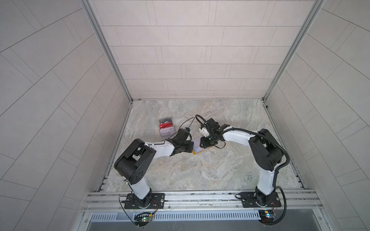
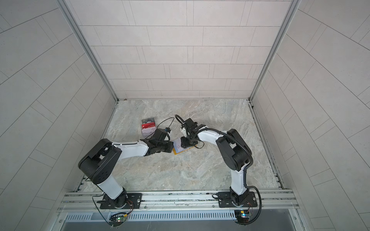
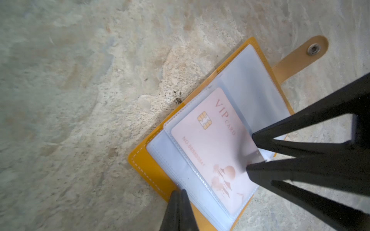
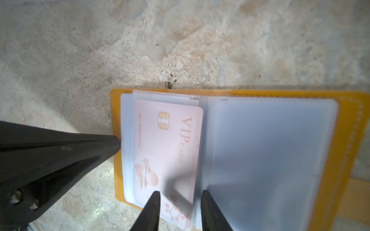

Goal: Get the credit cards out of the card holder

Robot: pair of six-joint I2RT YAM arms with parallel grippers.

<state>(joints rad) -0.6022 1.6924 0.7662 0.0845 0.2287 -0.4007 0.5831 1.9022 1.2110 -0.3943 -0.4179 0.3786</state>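
Pressing onto an open mustard-yellow booklet-style card holder (image 3: 148, 170), two black claws meet at mid-table.

The left gripper (image 3: 179, 193) has its jaws fully together, with the tip on the holder's nine o'clock cover edge in both top views. The right gripper (image 4: 180, 193) is over the holder's two o'clock side with its jaws parted, holding nothing. Its fingertips (image 3: 255, 138) are set down astride a corner of a pale pink plastic card (image 4: 166, 144) lettered "VIP CARD" with a gold chip. This card lies among the bluish clear plastic sleeves (image 4: 270, 150). The holder's snap-button tab (image 3: 312, 50) lies flat on the grey marble table (image 1: 200, 176). At ten o'clock from the holder, apart from it, a clear tiered stand (image 1: 161, 135) shows a dark grey card (image 1: 165, 121), a red card (image 1: 166, 125) and a white card (image 1: 168, 131).
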